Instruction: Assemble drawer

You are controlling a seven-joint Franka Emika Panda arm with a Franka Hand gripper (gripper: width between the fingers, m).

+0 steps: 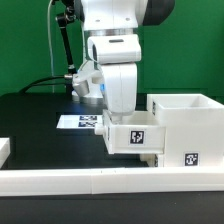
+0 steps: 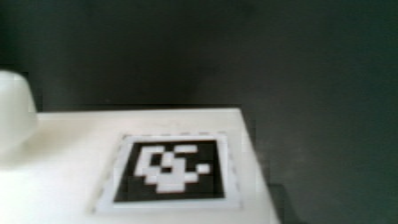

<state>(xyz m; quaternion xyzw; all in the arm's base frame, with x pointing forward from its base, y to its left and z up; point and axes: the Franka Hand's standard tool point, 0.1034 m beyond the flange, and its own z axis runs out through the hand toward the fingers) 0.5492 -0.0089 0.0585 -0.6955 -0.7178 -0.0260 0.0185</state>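
The pincer's fingertips hide behind the small tray [image 1: 133, 136], so its grip is unreadable; the wrist view's tag [image 2: 173, 170] is slightly blurred (pattern legible).

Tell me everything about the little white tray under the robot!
The small tray is white and looks like plastic, with a black-and-white square tag on its near face. It sits upright beneath the tool, whose fingers are hidden, so grip is unclear. It meets the box shell on the exterior view's right; whether it sits partly inside is unclear.
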